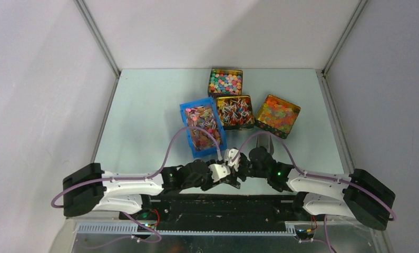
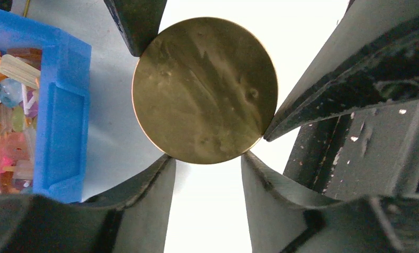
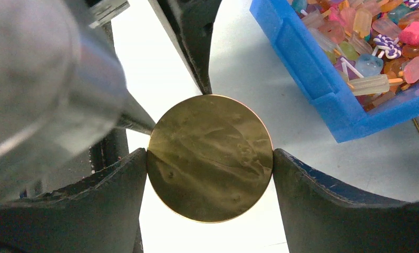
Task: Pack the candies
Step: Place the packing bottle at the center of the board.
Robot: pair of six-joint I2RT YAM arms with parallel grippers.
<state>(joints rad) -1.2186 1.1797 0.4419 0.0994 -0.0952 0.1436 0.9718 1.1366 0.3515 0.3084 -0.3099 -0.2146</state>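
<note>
Left arm [image 1: 128, 185] and right arm [image 1: 319, 185], above the black base rail [image 1: 223, 203]: white shells, black joints, black blocks beyond the rail's outer ends. A lilac cable [image 1: 171, 143] loops along each arm. One green light [image 1: 277, 173] on the right arm, above the rail — lit. Fingers [image 2: 323, 89] black, curved — one white-flecked.

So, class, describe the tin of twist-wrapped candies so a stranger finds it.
On the pale table, find the blue bin. The gold tin at its right is it: spiky twist-wrapped sweets, not round balls or jelly.
</note>
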